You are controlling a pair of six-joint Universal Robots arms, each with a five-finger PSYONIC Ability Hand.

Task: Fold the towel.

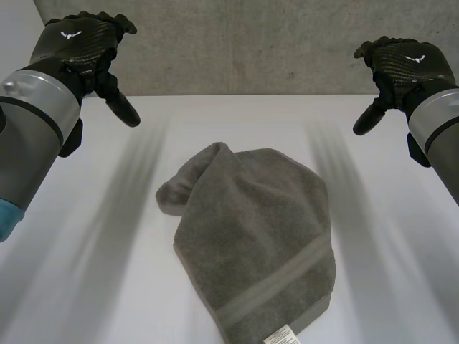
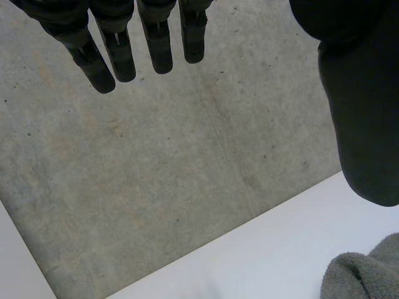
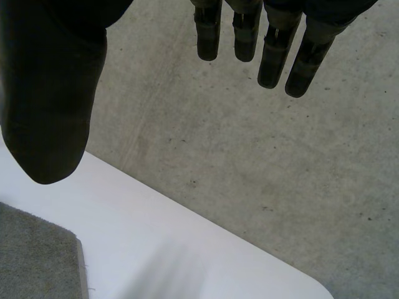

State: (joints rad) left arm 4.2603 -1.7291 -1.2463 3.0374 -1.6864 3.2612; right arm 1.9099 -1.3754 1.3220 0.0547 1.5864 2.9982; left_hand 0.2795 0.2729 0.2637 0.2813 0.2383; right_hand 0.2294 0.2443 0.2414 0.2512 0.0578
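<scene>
- Currently, we find the grey terry-cloth towel (image 1: 251,236) lying loosely rumpled on the white table (image 1: 86,287), about midway between its left and right edges and reaching toward its near edge.
- We note a flat woven band (image 1: 280,283) running across the towel's near end, and a small white label (image 1: 281,335) at the towel's nearest hem.
- We see the towel's far end bunched into a rounded hump that points toward the table's far-left corner.
- We locate the black left hand (image 1: 75,43) raised over the table's far-left corner, well apart from the towel.
- In the left wrist view, its fingers (image 2: 118,53) extend straight, side by side, with the thumb (image 2: 361,112) held wide of them; a rumpled part of the towel lies beyond the thumb tip, not touching it.
- We locate the black right hand (image 1: 405,64) raised over the table's far-right corner, likewise well apart from the towel.
- In the right wrist view, its fingers (image 3: 271,56) are straight and close together, the thumb (image 3: 50,112) spread away from them; a flat corner of the towel lies below the thumb, clear of it.
- We observe a grey concrete wall (image 1: 251,43) behind the table's far edge.
</scene>
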